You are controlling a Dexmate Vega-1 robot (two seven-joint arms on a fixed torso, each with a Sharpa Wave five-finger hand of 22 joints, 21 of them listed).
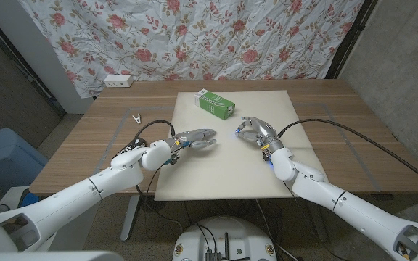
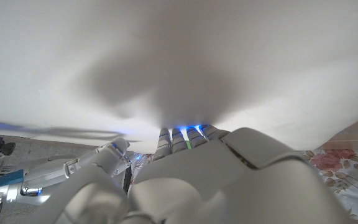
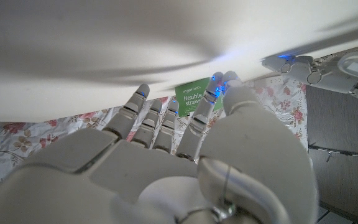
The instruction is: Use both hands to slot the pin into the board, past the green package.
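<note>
A: Where does it stand?

B: Early, I judge. The board lies on the table, the package near its far edge. Both hands hover over the board, well apart.

A: Fingers?

B: Left hand has its fingers straight and open; they hold nothing. Right hand is curled, grip unclear.

A: And the pin?

B: A clip lies on bare wood; likely that. Next move calls for fetching it.
</note>
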